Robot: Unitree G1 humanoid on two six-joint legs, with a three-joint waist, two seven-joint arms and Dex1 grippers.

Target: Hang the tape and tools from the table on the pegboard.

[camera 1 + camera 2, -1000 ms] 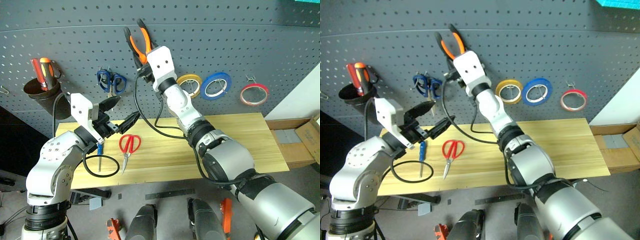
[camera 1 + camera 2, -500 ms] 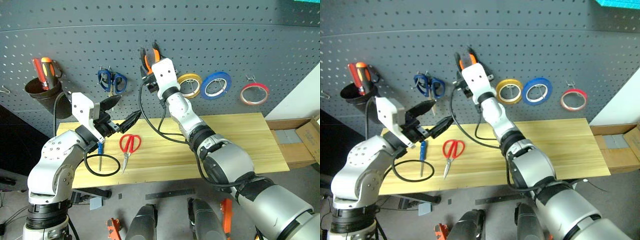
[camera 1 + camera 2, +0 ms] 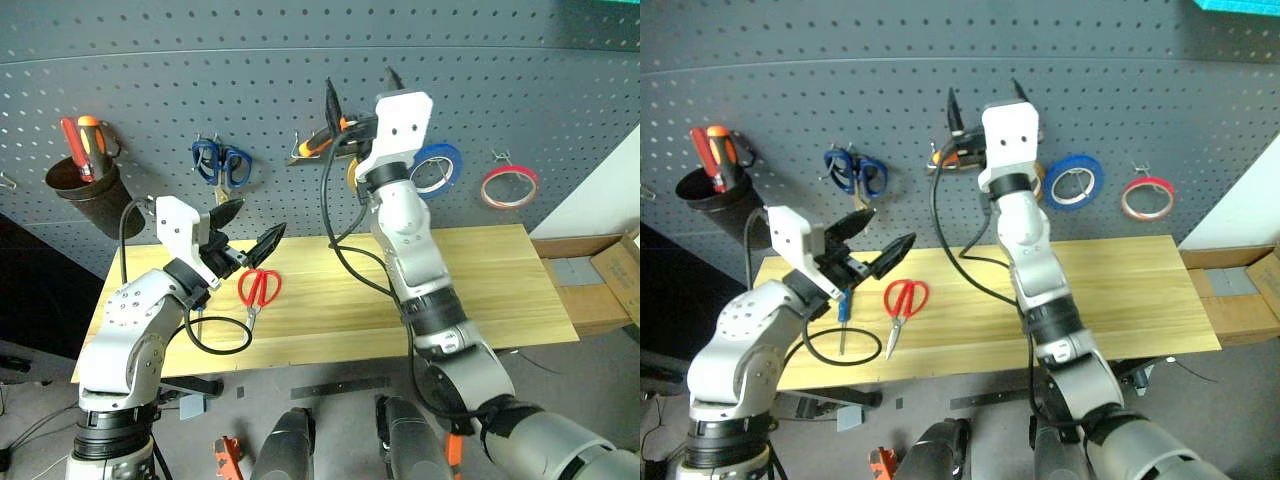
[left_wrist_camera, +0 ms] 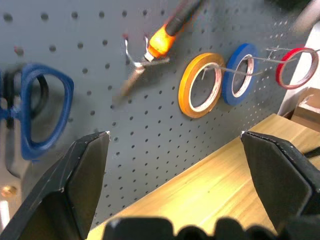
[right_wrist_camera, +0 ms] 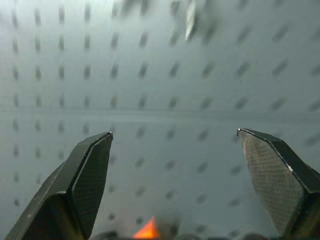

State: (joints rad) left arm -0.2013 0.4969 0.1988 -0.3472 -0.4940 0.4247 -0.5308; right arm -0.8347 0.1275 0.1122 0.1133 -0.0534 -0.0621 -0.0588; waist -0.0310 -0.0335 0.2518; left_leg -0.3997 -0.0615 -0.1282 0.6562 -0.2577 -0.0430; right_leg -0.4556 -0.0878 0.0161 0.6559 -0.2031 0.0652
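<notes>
The table [image 3: 480, 290] is a long bench with a light wooden plank top, and it stands right against the pegboard [image 3: 500, 100]. On its left part lie the red scissors [image 3: 257, 291], with the handles toward the far side and the blades pointing to the near edge. Just to the left of them lies the blue screwdriver [image 3: 843, 322], partly hidden by the arm above it, its thin shaft pointing also to the near edge. The middle and the right part of the top are bare wood.
</notes>
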